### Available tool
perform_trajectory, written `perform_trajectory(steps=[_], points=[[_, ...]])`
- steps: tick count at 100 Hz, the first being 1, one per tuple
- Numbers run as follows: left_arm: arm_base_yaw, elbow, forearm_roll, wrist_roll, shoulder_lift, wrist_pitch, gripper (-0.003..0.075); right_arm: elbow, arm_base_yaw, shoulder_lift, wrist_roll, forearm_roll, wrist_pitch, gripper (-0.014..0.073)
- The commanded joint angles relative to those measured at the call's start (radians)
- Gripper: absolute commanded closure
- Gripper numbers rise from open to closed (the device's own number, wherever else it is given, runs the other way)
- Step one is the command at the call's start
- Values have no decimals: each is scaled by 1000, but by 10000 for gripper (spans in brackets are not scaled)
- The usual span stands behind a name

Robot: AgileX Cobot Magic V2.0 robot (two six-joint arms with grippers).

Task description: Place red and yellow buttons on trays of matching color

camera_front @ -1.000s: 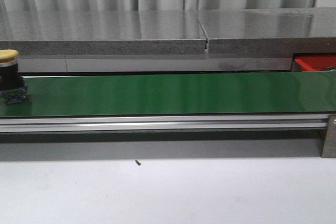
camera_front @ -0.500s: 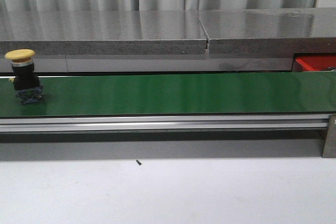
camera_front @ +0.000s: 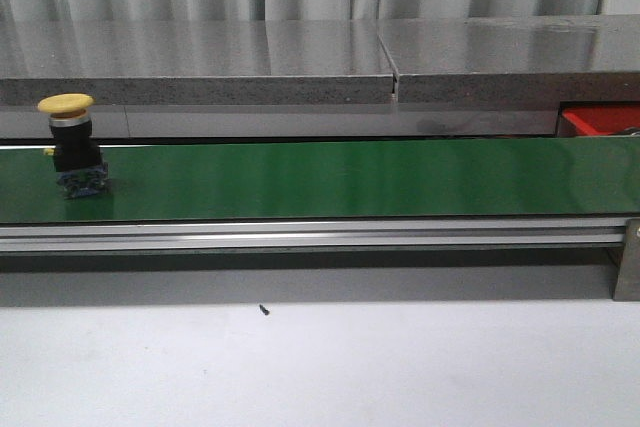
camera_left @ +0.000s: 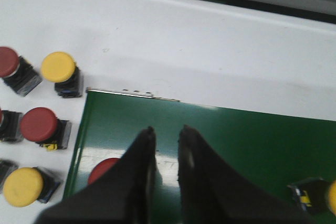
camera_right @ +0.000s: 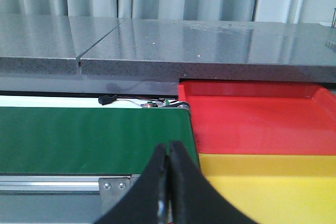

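At the far left of the front view, a yellow mushroom-capped push button with a black body (camera_front: pixel 72 143) stands upright on the long green conveyor belt (camera_front: pixel 340 179), which runs across the white desk (camera_front: pixel 320 367); only a sliver of the bright red shallow plastic tray (camera_front: pixel 600 119) shows at the right edge there. The left wrist view adds what the front view lacks: off the belt's end, loose on the desk, lie several more buttons, among them a yellow-capped one (camera_left: pixel 59 68) and a red-capped one (camera_left: pixel 39 125), while a further red cap (camera_left: pixel 104 168) sits on the belt, partly hidden behind the left end effector (camera_left: pixel 165 132), whose dark fingers stand narrowly apart and hold nothing. The right wrist view shows the red tray (camera_right: pixel 262 116) just beside the belt's end with a yellow tray (camera_right: pixel 268 187) touching its near side; the visible parts of both hold nothing. The right end effector (camera_right: pixel 168 148) has its fingertips pressed together, empty.
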Motion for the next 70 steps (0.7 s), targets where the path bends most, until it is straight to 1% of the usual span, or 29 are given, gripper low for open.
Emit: perform_trajectory(steps=[1, 35, 70], points=[[-46, 17, -25, 9, -88, -75, 739, 0, -4, -18, 0, 1, -73, 708], [-229, 202, 54, 9, -271, -194, 739, 0, -4, -18, 0, 1, -73, 708], [-402, 332, 57, 2, -430, -262, 739, 0, -4, -18, 0, 1, -73, 708]])
